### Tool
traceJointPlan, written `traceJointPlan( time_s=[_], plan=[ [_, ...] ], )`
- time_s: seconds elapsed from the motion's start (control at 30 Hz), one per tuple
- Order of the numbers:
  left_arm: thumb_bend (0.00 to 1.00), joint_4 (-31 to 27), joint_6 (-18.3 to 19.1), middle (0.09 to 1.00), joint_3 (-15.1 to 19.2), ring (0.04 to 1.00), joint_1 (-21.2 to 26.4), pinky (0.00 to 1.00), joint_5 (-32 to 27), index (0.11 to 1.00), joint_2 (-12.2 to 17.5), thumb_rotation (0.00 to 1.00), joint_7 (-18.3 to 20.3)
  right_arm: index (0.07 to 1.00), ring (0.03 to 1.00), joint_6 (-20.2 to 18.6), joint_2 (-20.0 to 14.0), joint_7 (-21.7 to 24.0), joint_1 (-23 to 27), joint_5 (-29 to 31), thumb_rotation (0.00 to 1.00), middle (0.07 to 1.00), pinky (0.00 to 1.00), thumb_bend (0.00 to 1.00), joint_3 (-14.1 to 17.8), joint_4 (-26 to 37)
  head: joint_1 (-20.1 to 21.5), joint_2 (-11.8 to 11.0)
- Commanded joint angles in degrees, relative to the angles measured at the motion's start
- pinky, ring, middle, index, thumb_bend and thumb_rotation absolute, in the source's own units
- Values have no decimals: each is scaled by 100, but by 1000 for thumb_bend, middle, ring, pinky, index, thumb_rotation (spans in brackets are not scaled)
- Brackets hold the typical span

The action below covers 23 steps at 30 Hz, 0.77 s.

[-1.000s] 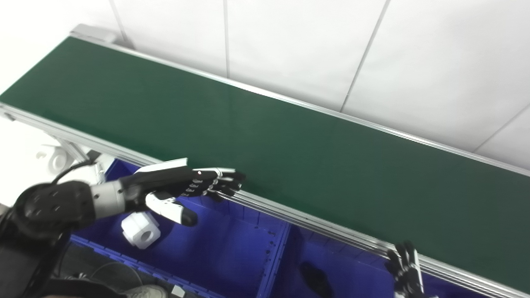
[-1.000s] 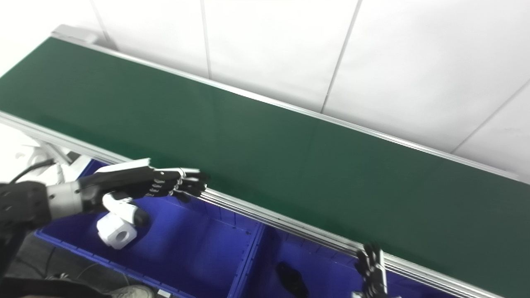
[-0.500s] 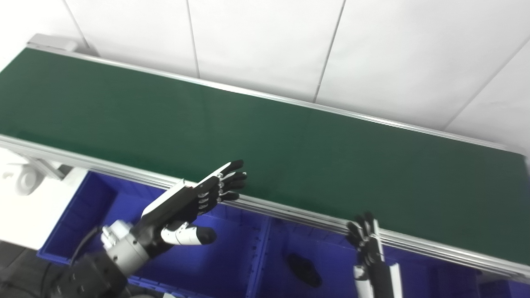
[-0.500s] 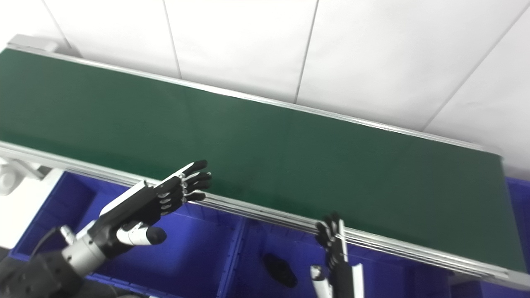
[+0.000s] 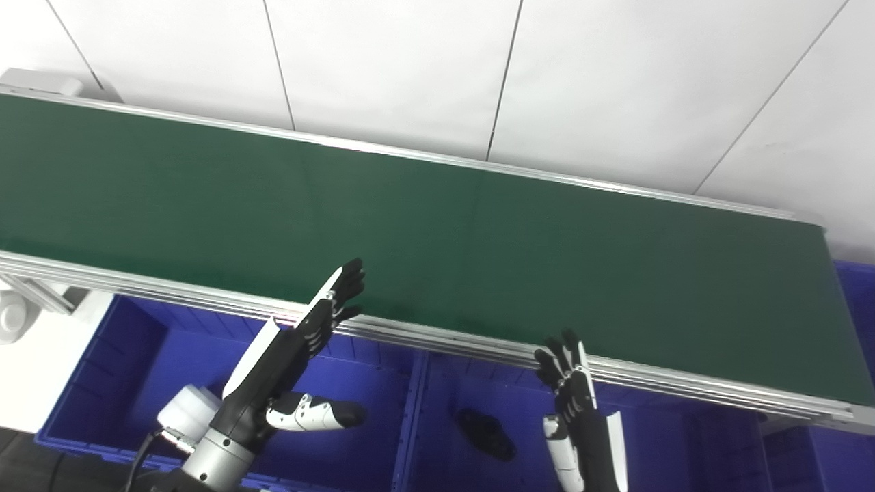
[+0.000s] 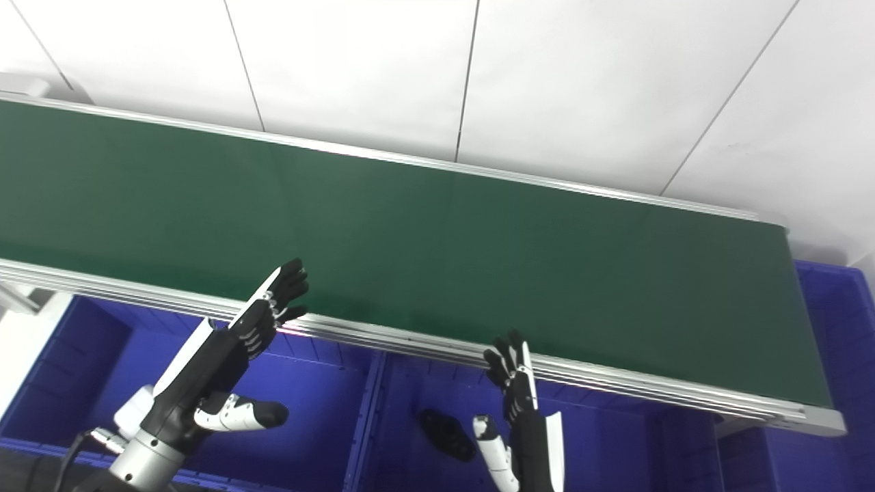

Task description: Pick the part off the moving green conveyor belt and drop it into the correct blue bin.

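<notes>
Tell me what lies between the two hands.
Between the left hand and right hand, inside the blue bin, lies one black part. The bin divider also stands there. Both eye views show it.

A white panelled wall [image 5: 615,82] fills the upper part of the frame. Thin dark seams [image 5: 504,78] divide it into large panels; they run downward and slant at different angles across the frame. The surface is plain and evenly, brightly lit, without strong shadows. At the lower left edge a patch of pale floor [image 5: 34,383] shows, with a white rounded fitting [image 5: 12,316] just above it.
</notes>
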<state>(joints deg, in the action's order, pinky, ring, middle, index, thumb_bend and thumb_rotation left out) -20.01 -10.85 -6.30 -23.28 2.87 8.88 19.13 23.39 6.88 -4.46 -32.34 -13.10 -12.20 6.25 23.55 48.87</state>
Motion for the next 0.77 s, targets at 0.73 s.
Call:
traceJointPlan(
  time_s=[0.73],
  plan=[
    [696, 314, -486, 1000, 185, 1000, -22, 1000, -513, 1000, 67, 664, -369, 991, 910, -103, 361, -385, 284, -517, 914, 955, 890, 815, -272, 31, 958, 210]
  ],
)
